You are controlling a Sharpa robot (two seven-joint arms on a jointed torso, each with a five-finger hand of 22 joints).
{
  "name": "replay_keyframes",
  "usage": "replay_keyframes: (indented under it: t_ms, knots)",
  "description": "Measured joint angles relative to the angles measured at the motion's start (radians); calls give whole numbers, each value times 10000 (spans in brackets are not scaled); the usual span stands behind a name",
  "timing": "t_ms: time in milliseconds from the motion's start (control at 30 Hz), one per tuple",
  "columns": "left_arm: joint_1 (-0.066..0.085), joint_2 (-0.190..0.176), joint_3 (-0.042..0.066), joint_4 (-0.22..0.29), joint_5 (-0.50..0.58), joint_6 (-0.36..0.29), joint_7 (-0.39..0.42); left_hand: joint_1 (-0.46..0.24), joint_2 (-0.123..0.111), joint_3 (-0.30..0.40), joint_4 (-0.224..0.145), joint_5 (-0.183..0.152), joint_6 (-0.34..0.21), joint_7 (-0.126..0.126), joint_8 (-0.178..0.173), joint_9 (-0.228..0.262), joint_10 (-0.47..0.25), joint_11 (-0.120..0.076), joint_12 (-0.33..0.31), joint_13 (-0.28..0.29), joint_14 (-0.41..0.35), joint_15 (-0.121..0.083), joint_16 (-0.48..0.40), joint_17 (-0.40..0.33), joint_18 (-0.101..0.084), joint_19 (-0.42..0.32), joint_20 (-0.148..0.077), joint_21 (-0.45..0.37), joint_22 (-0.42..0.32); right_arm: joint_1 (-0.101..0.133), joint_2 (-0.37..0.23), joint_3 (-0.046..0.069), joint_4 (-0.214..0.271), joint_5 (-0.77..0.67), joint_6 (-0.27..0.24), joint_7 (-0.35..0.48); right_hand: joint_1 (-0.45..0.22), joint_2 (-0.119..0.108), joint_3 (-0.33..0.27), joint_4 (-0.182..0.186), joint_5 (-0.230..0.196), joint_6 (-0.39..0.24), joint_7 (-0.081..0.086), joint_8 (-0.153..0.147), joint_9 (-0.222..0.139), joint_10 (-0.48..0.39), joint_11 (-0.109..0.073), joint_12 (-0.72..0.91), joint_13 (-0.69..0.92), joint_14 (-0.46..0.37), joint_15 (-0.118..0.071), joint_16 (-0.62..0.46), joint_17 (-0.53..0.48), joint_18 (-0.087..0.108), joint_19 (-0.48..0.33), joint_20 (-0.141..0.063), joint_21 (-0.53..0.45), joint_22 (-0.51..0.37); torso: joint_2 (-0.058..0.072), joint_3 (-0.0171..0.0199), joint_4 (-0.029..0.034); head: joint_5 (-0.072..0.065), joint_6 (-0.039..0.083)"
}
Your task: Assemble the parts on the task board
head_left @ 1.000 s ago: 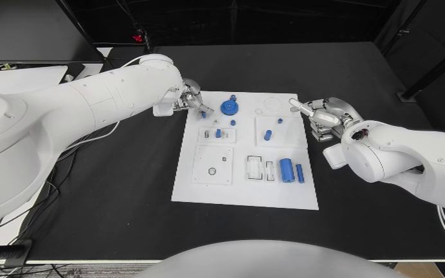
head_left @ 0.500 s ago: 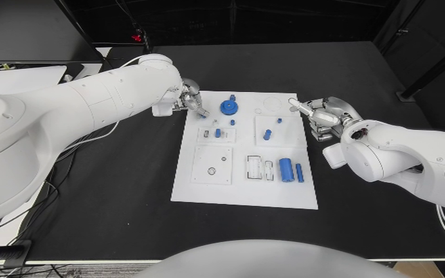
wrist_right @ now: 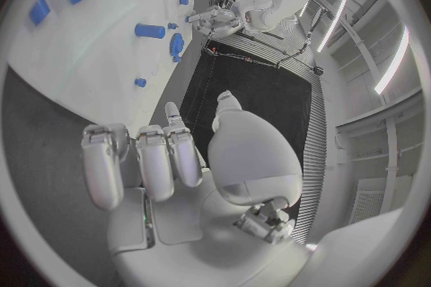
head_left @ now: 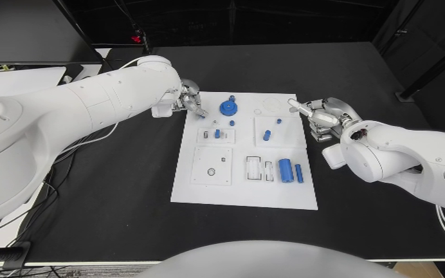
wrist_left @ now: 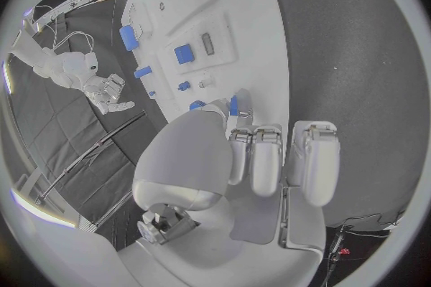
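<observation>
The white task board [head_left: 245, 191] lies mid-table. My left hand [head_left: 190, 103] hovers over its far left corner and pinches a small blue part [head_left: 200, 116] between thumb and fingertip; the left wrist view shows that part [wrist_left: 233, 104] at the fingertips above the board [wrist_left: 243, 7]. A blue gear [head_left: 228, 107] sits just right of it. A blue cylinder [head_left: 285, 169] and a slim blue pin [head_left: 299, 173] lie at the board's right. My right hand [head_left: 320, 116] rests off the right edge, fingers apart, holding nothing [wrist_right: 171, 158].
Smaller blue pieces stand in the board's fixtures: a peg [head_left: 232, 122], one in a left block [head_left: 218, 134] and one at mid-right [head_left: 267, 135]. Black table [head_left: 111, 194] surrounds the board. Cables [head_left: 56, 162] hang at the left edge.
My left hand has shifted slightly toward the board's far left corner, still pinching the small blue part. The right hand has stayed in place.
</observation>
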Motion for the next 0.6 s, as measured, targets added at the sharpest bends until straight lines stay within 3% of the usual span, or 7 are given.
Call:
replay_keyframes:
  t_ms: [267,600]
  knots:
    - [15,-432,-4,552,6,-451,294,-32,32,160,143,-38,35,35,-16,43,-10,10,7,0,0,0,0,0,1,0,0,0,-1,-13,6,-2,-19,0,3,-22,0,0,0,0,43,0,0,0,0,0,0,0,0,0,0,0,0,0,0,0,0,0,-2,1,6,-15,9]
    - [280,-1135,2,1533,252,-978,541,-32,32,320,194,-77,36,36,-40,67,-12,11,15,6,0,1,0,0,0,0,0,0,-1,-22,-10,-2,-40,0,2,-36,0,0,0,0,42,0,0,0,0,0,0,0,0,0,0,0,-1,0,0,0,0,-1,-6,7,5,-23,22]
